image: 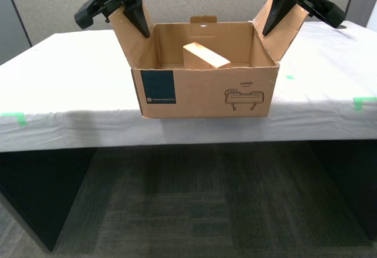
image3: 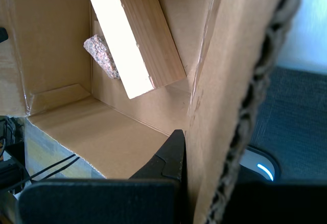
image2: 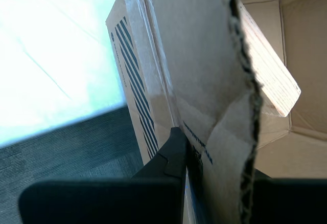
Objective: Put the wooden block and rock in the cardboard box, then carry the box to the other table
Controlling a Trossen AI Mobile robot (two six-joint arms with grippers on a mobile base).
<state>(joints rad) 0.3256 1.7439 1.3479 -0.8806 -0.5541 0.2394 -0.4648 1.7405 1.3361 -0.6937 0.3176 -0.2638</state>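
the rock [image3: 100, 55] lies half hidden behind the wooden block [image3: 134, 35].

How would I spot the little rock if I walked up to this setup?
Find the white-draped table, then the brown cardboard box at its front edge, its side flaps pinched by two black arms. Look inside: a pale wooden block leans tilted across the interior, and the rock sits beside it. It is the only rough, speckled pinkish lump; everything around it is flat and smooth.
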